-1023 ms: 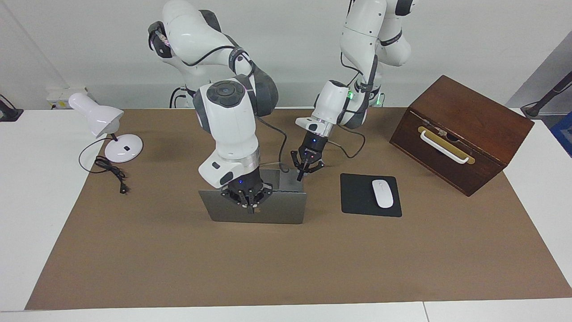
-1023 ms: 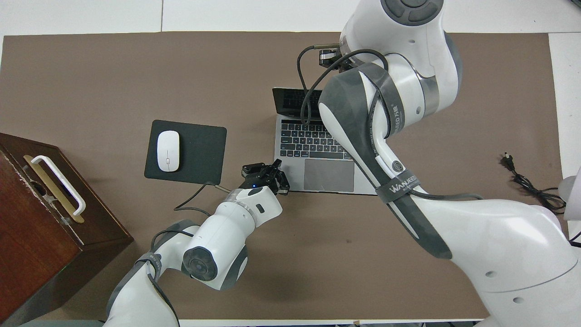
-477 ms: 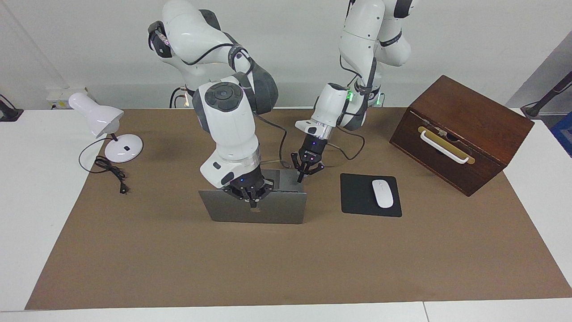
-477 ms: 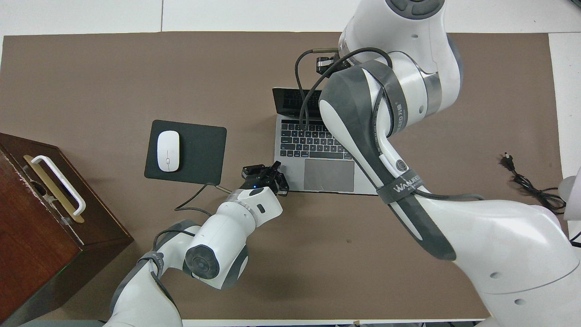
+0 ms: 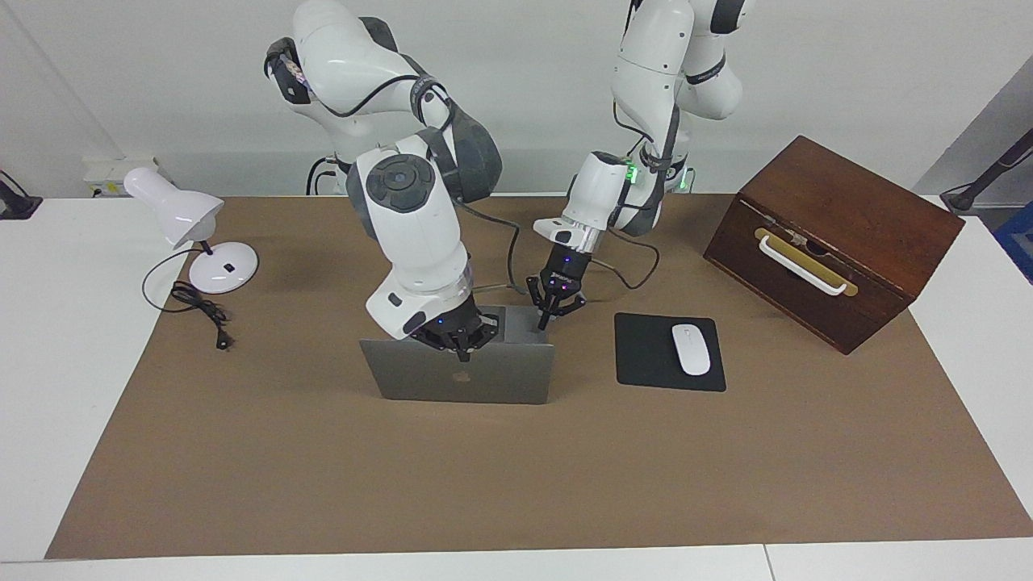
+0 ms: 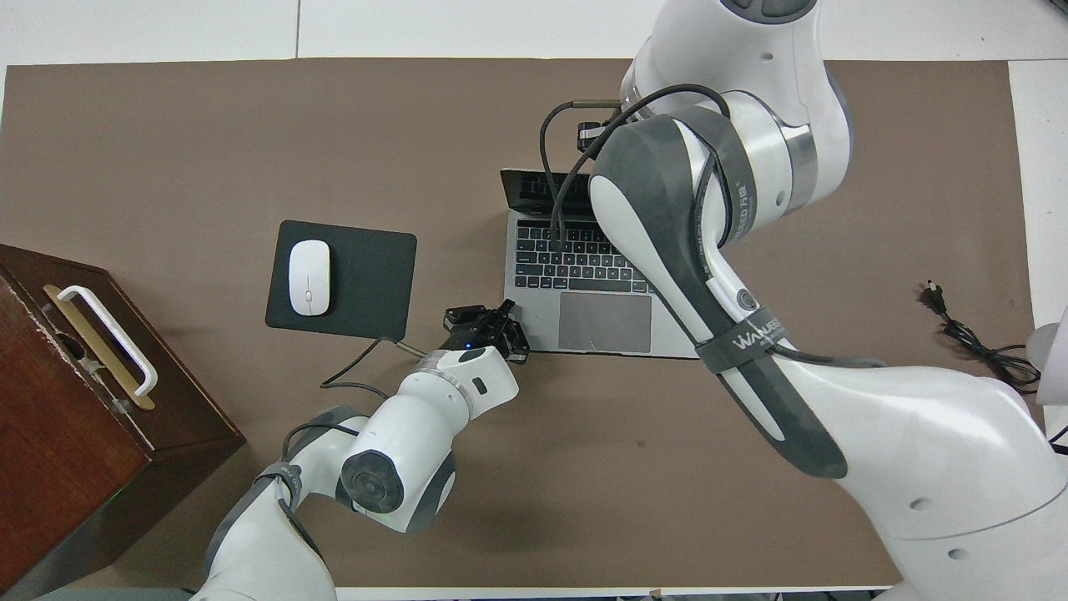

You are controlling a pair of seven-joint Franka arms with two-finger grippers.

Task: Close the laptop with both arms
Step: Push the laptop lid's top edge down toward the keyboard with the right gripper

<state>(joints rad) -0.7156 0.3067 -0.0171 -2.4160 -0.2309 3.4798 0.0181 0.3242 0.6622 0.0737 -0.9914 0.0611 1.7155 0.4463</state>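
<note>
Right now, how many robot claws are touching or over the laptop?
2. The right claw is at the top edge of the laptop lid; the left claw is at the base's corner nearest the mousepad.

Laptop (image 5: 460, 379) sits open mid-table on the brown mat (image 5: 516, 484), lid standing up with the apple logo on its back. The right gripper (image 5: 462, 353) is fingers-together and sits right at the lid's top edge, just above the logo. The left gripper (image 5: 547, 319), also pinched closed, is down at the base corner toward the left arm's end. Black mousepad (image 5: 650, 355) with a white mouse (image 5: 691, 349) lies beside the laptop, wooden box (image 5: 831, 234) past that. White desk lamp (image 5: 186, 226) at the right arm's end.
</note>
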